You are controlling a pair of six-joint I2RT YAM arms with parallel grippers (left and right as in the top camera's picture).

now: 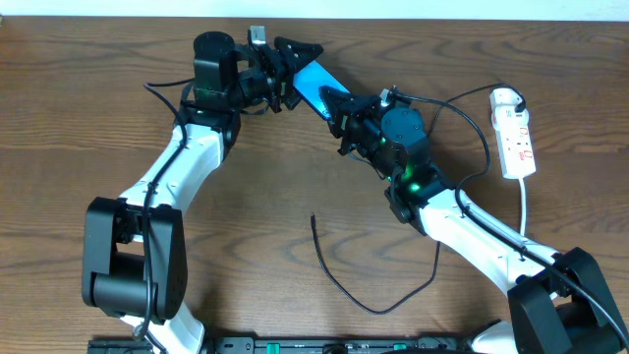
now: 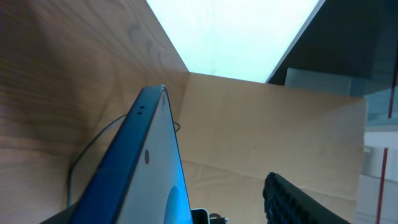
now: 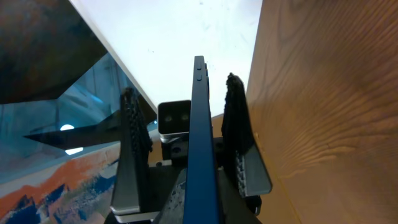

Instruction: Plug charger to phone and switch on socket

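Above the far middle of the bench (image 1: pixel 98 118), the right end effector (image 1: pixel 332 101) grips a blue-screened smartphone (image 1: pixel 314 79) by one end while the left end effector (image 1: pixel 293 74) stands parted around the other; likely a handover, then the loose black charger cable (image 1: pixel 344 285) needs fetching.

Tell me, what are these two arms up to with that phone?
The right gripper is shut on one end of the phone, holding it tilted up between the two arms. The left gripper has its fingers open on either side of the phone's other end. The charger lies loose on the table, not plugged into the phone, and the socket sits untouched off to the right.
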